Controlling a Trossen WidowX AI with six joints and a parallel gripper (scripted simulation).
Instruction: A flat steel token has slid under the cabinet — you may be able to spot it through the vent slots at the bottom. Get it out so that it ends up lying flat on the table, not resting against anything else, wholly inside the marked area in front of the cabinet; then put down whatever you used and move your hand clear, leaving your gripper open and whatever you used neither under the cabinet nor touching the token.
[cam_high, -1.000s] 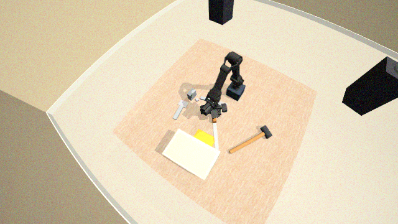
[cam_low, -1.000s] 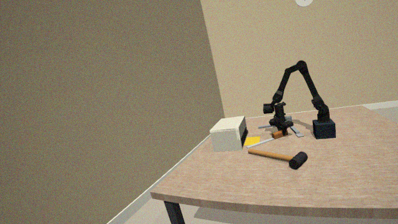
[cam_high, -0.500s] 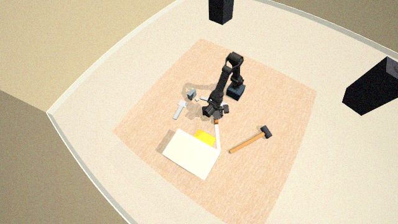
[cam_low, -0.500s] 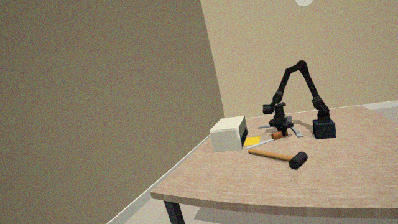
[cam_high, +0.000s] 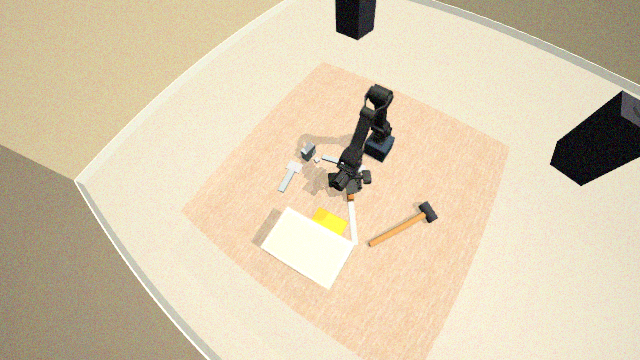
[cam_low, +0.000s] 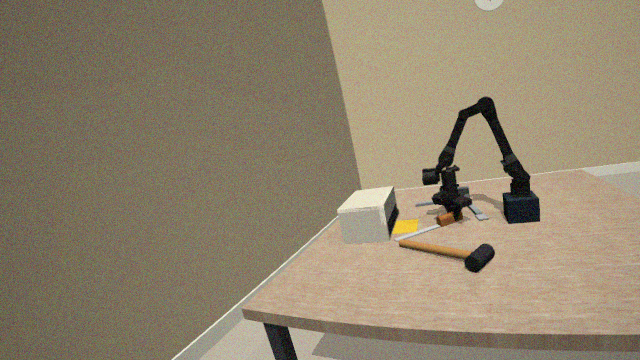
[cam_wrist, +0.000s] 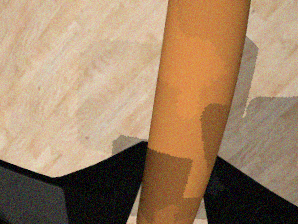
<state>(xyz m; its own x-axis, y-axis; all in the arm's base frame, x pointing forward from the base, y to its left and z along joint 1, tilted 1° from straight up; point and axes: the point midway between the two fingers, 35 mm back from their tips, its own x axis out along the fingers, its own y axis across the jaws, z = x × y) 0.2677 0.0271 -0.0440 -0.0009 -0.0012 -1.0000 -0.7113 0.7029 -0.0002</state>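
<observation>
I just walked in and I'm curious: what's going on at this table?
A black robot arm's tool grips the orange handle of a long, flat, pale metal blade. The blade's far end is by a corner of the white box-shaped cabinet, beside the yellow marked area. No token is visible there.

The mallet (cam_high: 397, 230) (cam_low: 435, 249) lies beside the blade (cam_high: 353, 222) (cam_low: 419, 233), table showing between them, narrowing toward the cabinet (cam_high: 309, 248) (cam_low: 365, 220).
</observation>
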